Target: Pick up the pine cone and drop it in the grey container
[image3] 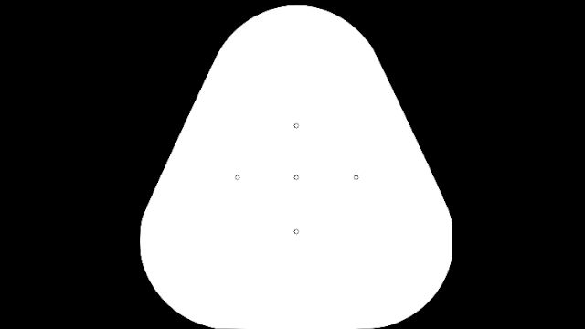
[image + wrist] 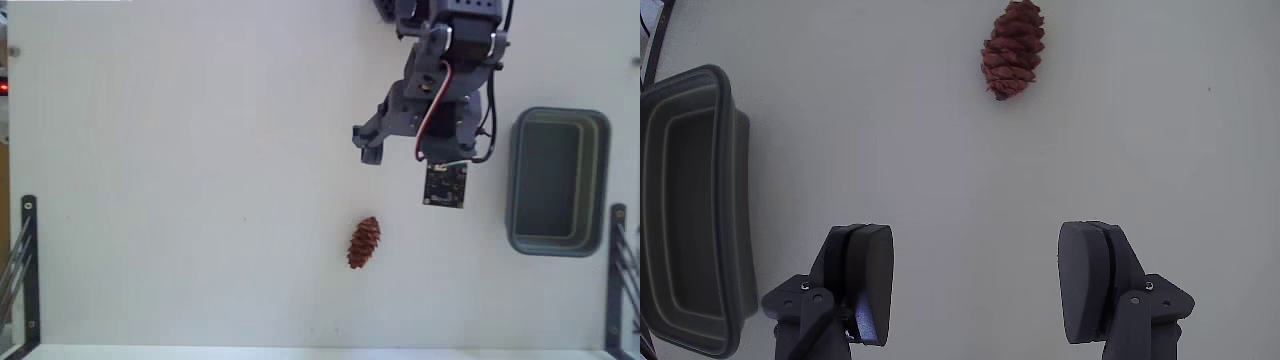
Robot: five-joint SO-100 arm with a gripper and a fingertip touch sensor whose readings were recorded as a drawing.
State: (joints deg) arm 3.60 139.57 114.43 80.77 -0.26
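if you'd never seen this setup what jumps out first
The reddish-brown pine cone stands out most, lying alone on the white table, low and near the middle of the fixed view. Above it hangs the dark arm with its gripper open, the cone ahead of the spread fingers in the wrist view and not touched. The grey container sits empty at the right edge of the fixed view.

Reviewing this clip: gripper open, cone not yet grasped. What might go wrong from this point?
1. The pine cone lies loose on the smooth white table; a finger of the open gripper may nudge it aside.
2. In the wrist view the cone sits slightly off the gap's centre.
3. The grey container sits beside the arm; the carried cone might clip its rim.
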